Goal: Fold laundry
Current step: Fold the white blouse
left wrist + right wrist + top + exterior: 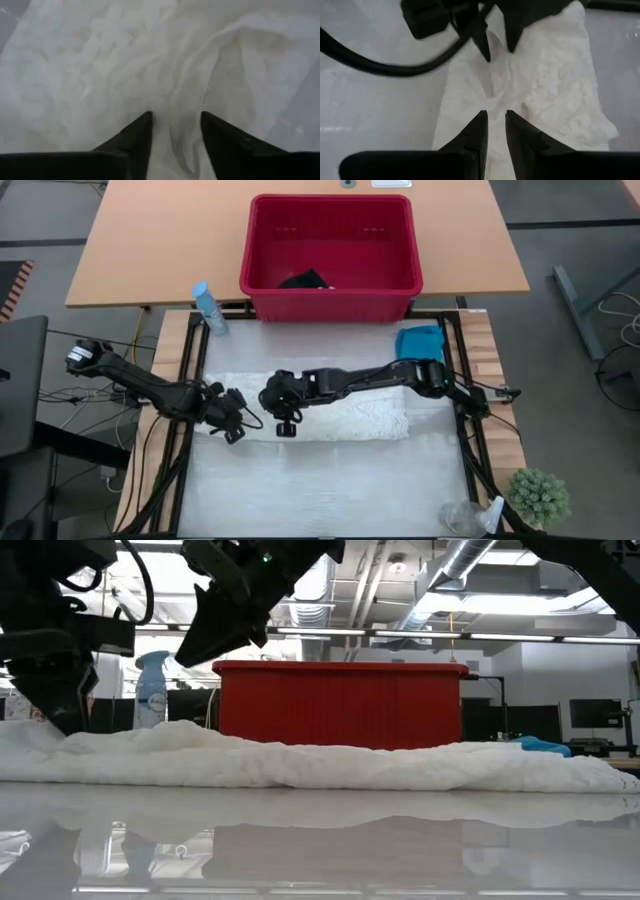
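Observation:
The cream-white lacy cloth (340, 412) lies as a folded band across the middle of the table. My left gripper (232, 427) is down at the band's left end, open, with a raised fold (176, 107) between its fingers. My right gripper (286, 423) hovers just right of it above the cloth (555, 80), its fingers a narrow gap apart and empty; the low view shows the right gripper (205, 640) clear of the cloth (330, 762). The turquoise garment (420, 340) lies on the table's far right. The dark garment (305, 279) sits in the red basket. My left gripper comes down slanting from the table's left onto the left end of the cream cloth (90, 745). Its open fingertips (142, 125) stand on the cloth on either side of a soft raised fold. The cloth lies flat on the table, not lifted.
The red basket (330, 300) stands beyond the table's far edge. A blue spray bottle (207, 308) stands at the far left corner. A small plant (540, 495) and a clear plastic bottle (470, 518) are at the near right corner. The near half of the table (330, 490) is bare.

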You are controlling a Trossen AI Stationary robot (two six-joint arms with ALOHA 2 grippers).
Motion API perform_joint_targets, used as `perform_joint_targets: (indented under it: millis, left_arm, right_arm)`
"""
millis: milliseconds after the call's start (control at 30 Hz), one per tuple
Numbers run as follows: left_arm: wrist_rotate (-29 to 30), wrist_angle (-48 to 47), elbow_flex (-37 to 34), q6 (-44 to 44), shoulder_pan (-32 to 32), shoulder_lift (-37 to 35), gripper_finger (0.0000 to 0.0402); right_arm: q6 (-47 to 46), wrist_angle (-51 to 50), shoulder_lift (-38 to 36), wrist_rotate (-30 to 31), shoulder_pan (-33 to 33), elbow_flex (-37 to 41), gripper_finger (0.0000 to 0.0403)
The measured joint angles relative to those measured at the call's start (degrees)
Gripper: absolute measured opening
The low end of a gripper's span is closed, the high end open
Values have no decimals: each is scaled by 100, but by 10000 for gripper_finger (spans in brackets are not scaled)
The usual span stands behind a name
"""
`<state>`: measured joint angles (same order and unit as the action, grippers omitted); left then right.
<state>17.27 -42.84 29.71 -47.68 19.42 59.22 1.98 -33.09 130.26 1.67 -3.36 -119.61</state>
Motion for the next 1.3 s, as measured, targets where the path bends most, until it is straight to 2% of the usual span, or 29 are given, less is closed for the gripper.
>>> perform_joint_targets:
  millis: [233,300,467,900,1033,1167,1300]
  left_arm:
    - [-22,71,19,-172,2,-36,28]
    - [-20,67,87,-160,35,-75,8]
    - [-42,52,282,-19,179,-152,7]
    - [-56,-93,319,259,1088,-153,2]
    - [-40,-127,278,376,1241,-149,6]
    - [152,-104,169,430,1305,-149,14]
    - [109,-109,96,505,1300,-148,37]
  right_arm:
    - [55,-277,0,0,2,0,93]
    - [154,-316,0,-2,-4,0,93]
    - [302,-411,-68,-13,-2,0,91]
    - [470,-440,-68,-80,4,0,90]
    - [455,-353,-68,-559,20,0,90]
    - [501,-77,-66,-626,20,0,90]
    - [598,265,-65,-630,20,6,90]
